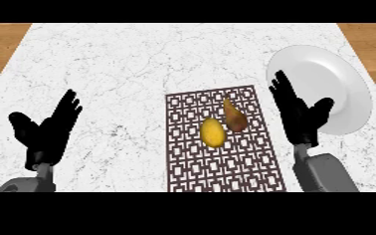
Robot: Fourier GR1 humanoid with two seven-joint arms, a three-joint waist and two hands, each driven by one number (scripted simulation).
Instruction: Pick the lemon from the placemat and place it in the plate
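Nearest to us are our two grey forearms, coming up from the lower edge of the head view, one at each side. Our left hand (46, 132) shows at the lower left over the bare marble desk (132, 64), its fingers (67, 107) straight and spread, thumb held apart, holding nothing. Our right hand (297, 114) stands at the right, just beside the right edge of the placemat (220, 169); its fingers are also wide and straight, with nothing in them, and in this view it overlaps the left part of the plate (334, 79).

The placemat is a dark brown mat with a pale lattice pattern, lying on the desk between our hands and nearer the right one. The lemon (212, 132) lies on it, around the middle of the mat, yellow and oval, its long side running away from us. Just beside the lemon, to its upper right, lies a brownish pear-shaped fruit (234, 115), narrow end pointing away from us; we cannot tell whether the two touch.

The plate is white and round, resting on the desk to the right of the placemat, with nothing on it. Strips of wooden floor (13, 37) show past the desk at both upper corners
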